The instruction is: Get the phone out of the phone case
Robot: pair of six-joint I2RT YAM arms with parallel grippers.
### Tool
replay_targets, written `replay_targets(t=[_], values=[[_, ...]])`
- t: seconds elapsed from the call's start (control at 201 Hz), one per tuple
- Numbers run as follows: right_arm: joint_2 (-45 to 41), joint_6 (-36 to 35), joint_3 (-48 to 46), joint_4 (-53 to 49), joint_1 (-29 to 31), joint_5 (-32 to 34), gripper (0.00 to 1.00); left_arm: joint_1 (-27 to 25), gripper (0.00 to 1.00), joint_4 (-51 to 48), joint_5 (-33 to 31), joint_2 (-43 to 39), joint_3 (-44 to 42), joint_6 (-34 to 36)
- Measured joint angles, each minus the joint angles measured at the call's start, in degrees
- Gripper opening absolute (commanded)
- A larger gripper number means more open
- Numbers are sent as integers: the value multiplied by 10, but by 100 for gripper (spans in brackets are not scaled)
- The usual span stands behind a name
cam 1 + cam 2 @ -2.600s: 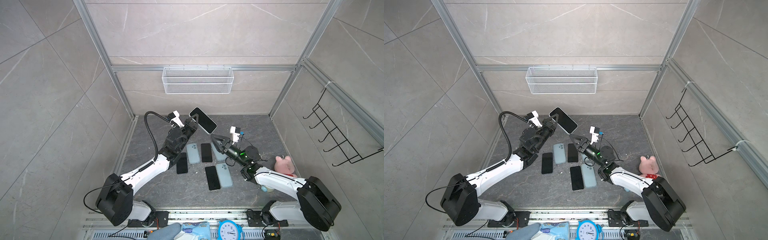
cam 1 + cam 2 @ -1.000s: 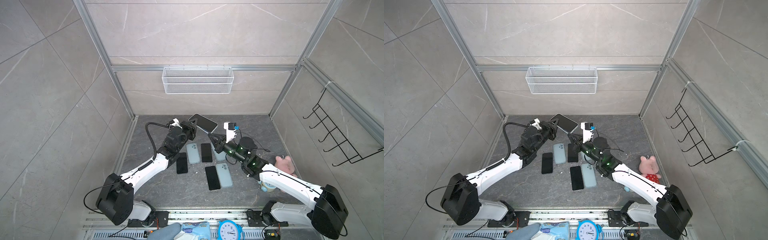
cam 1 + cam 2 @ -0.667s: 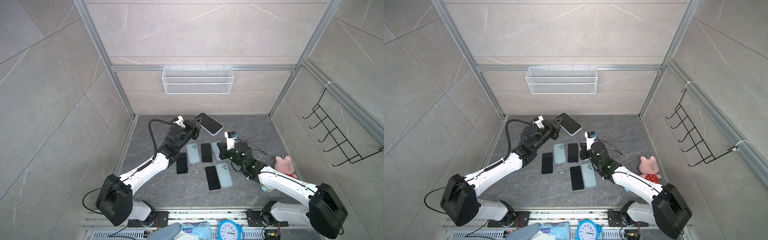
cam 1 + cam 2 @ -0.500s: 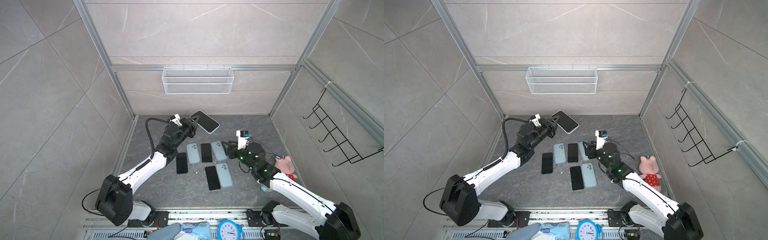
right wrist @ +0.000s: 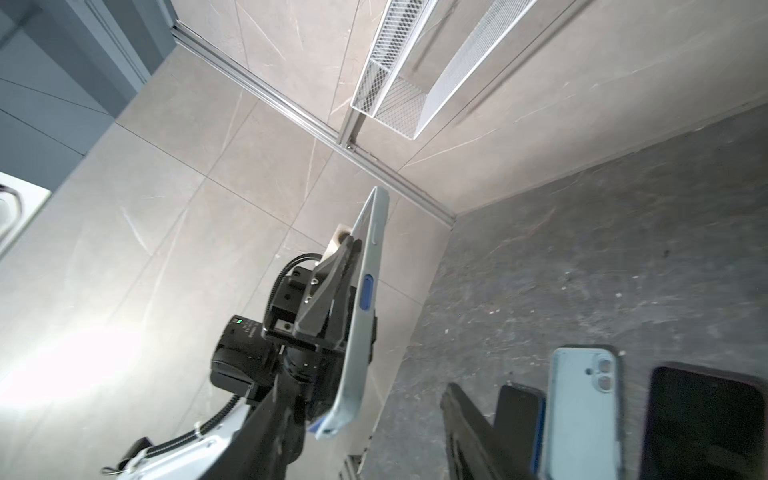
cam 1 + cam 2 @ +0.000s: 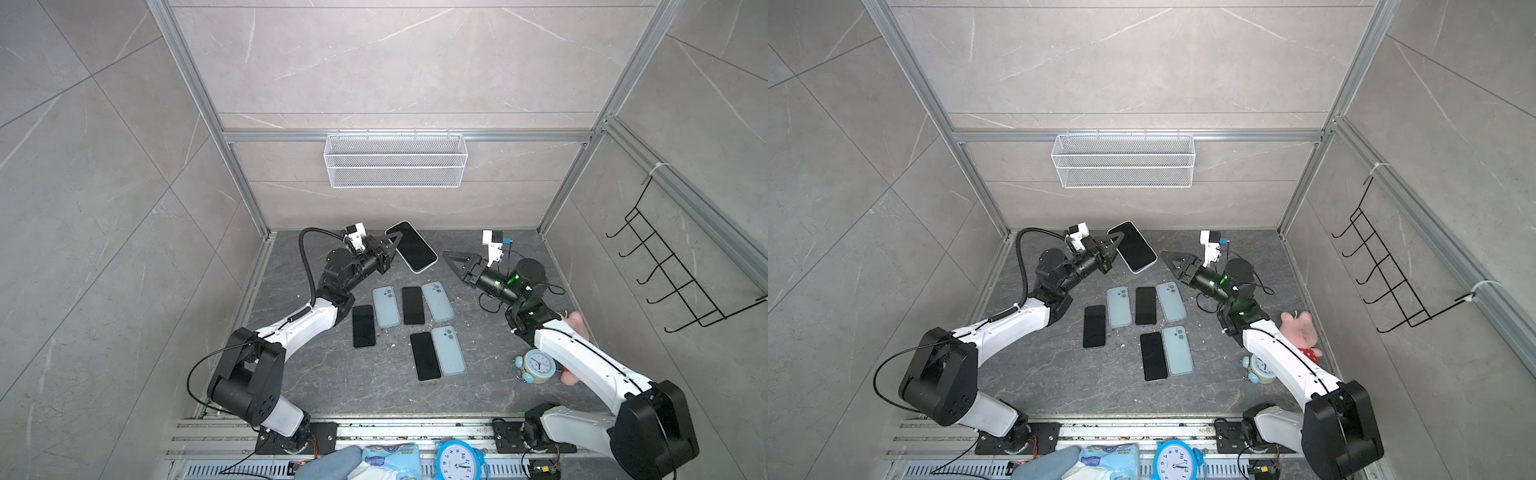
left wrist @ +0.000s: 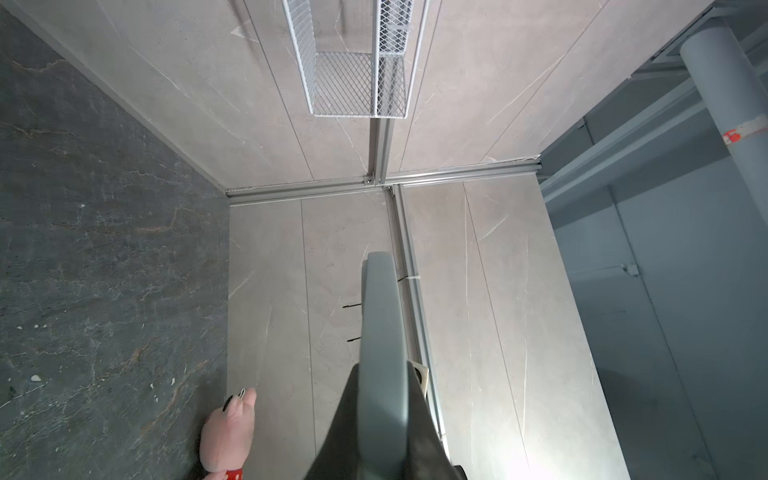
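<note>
1. Mid-floor: spare phones and loose cases lie flat. They play no part in this step.
2. Right gripper: a second ago it was closed up against the held phone. It has since opened and backed off toward the right edge. Its jaws stand parted and empty, well apart from the phone.
3. Consequence: the pull did not separate the parts, and a fresh grip is likely needed.
4. Left gripper: stays clamped tight on one end of the phone, held clear of the floor near the back edge.
5. Appearance: the dark screen is tilted upward and the light-blue case rims it all round. Edge-on, the case is thin, with a blue side button.
</note>
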Motion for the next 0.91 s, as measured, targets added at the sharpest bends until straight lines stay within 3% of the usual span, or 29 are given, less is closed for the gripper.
replay_targets(t=[0.254, 0.682, 0.777, 0.907], values=[[15, 74, 0, 107, 2, -33, 44, -4, 0, 26, 5, 0, 0, 14], [28, 83, -14, 112, 15, -41, 35, -6, 0, 42, 5, 0, 0, 18], [31, 84, -15, 114, 21, -41, 29, -7, 0, 42, 5, 0, 0, 19], [34, 93, -19, 119, 23, -40, 14, -9, 0, 44, 5, 0, 0, 18]])
